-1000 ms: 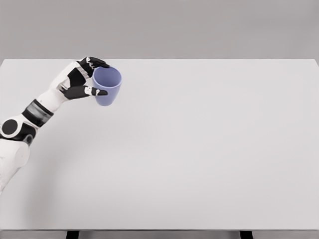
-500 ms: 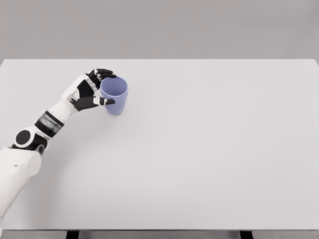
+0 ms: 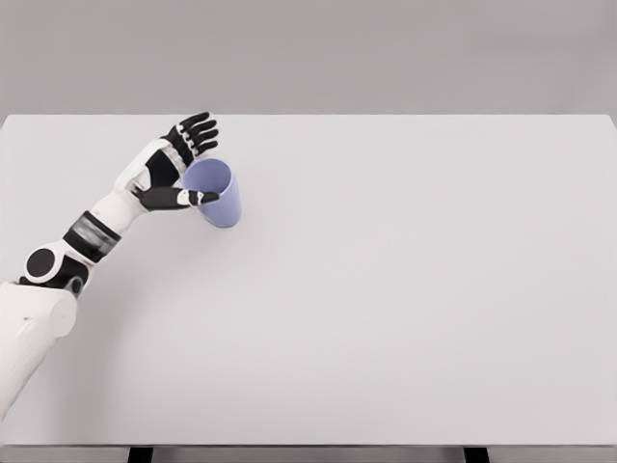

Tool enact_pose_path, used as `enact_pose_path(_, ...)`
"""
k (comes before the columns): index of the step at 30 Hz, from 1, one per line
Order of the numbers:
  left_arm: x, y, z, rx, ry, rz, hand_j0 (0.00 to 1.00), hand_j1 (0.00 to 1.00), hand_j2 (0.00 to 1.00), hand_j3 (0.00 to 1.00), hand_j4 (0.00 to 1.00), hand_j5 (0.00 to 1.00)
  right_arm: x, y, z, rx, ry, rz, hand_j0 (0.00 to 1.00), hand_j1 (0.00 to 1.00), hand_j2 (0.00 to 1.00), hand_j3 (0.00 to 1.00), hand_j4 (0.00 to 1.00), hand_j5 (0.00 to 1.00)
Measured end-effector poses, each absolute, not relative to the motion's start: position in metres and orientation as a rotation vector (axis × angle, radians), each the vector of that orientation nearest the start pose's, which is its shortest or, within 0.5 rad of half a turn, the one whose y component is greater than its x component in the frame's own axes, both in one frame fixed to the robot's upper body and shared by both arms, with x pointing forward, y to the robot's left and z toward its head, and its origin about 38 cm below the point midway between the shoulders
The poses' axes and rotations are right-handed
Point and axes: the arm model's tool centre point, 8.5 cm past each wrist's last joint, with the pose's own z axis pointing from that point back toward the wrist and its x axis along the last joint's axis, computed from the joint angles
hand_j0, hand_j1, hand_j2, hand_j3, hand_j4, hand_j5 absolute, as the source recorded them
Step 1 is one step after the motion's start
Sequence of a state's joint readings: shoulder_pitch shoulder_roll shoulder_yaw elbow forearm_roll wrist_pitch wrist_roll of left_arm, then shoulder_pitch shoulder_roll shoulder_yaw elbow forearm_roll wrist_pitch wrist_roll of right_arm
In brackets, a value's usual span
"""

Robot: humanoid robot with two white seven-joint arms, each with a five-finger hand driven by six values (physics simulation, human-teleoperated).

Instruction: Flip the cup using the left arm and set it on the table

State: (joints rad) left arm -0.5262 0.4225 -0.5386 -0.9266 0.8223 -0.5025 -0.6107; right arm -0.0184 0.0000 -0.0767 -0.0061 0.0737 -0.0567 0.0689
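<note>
A light blue cup (image 3: 218,194) stands on the white table (image 3: 386,289) at the left rear, mouth up and leaning toward my left hand. My left hand (image 3: 189,166) sits just left of the cup. Its fingers (image 3: 198,129) are spread upward, away from the cup's rim. The thumb (image 3: 189,198) stretches across the front of the cup's mouth and seems to touch the rim. The hand no longer wraps the cup. My left arm reaches in from the lower left corner.
The table's back edge (image 3: 308,116) runs just behind the hand. Two dark table legs (image 3: 141,454) show below the front edge.
The hand carried the cup down and to the right onto the table, then spread its fingers off the rim. The cup now leans left toward the hand.
</note>
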Motion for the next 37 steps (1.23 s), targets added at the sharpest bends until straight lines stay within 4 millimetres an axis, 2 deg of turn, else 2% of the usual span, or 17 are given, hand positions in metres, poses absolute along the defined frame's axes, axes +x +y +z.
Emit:
enact_pose_path(8,0.467,0.277,0.114,-0.601,-1.771,-0.529,1.0,1.0,1.0,1.0,1.0,1.0,0.02,-0.266,-0.262,-0.019,-0.081,0.003,1.0,1.0,1.0,1.0,1.0,1.0)
enact_pose_path(12,0.467,0.282,0.133,-0.598,-1.81,-0.569,1.0,1.0,1.0,1.0,1.0,1.0,0.02,-0.266,-0.262,-0.019,-0.081,0.003,1.0,1.0,1.0,1.0,1.0,1.0)
enact_pose_path(14,0.474,0.3,0.162,-0.552,-1.861,-0.61,1.0,1.0,1.0,1.0,1.0,1.0,0.02,-0.266,-0.262,-0.019,-0.081,0.003,1.0,1.0,1.0,1.0,1.0,1.0)
enact_pose_path(16,0.471,0.34,0.184,-0.431,-1.858,-0.69,1.0,1.0,1.0,1.0,1.0,1.0,0.02,-0.266,-0.262,-0.019,-0.081,0.003,1.0,1.0,1.0,1.0,1.0,1.0)
enact_pose_path(18,0.467,0.383,0.221,-0.259,-1.851,-0.831,1.0,1.0,1.0,1.0,1.0,1.0,0.02,-0.266,-0.262,-0.019,-0.081,0.003,1.0,1.0,1.0,1.0,1.0,1.0)
enact_pose_path(19,0.462,0.397,0.232,-0.186,-1.839,-0.905,1.0,1.0,1.0,1.0,1.0,1.0,0.02,-0.266,-0.262,-0.019,-0.081,0.003,1.0,1.0,1.0,1.0,1.0,1.0)
enact_pose_path(21,0.452,0.412,0.244,-0.067,-1.799,-1.062,1.0,1.0,1.0,1.0,1.0,1.0,0.02,-0.266,-0.262,-0.019,-0.081,0.003,1.0,1.0,1.0,1.0,1.0,1.0)
enact_pose_path(24,0.443,0.414,0.243,0.03,-1.711,-1.253,1.0,1.0,1.0,1.0,1.0,1.0,0.02,-0.266,-0.262,-0.019,-0.081,0.003,1.0,1.0,1.0,1.0,1.0,1.0)
enact_pose_path(28,0.435,0.401,0.218,0.057,-1.595,-1.414,1.0,1.0,1.0,1.0,1.0,1.0,0.02,-0.266,-0.262,-0.019,-0.081,0.003,1.0,1.0,1.0,1.0,1.0,1.0)
enact_pose_path(37,0.435,0.395,0.21,0.072,-1.558,-1.475,1.0,1.0,1.0,1.0,1.0,1.0,0.02,-0.266,-0.262,-0.019,-0.081,0.003,1.0,1.0,1.0,1.0,1.0,1.0)
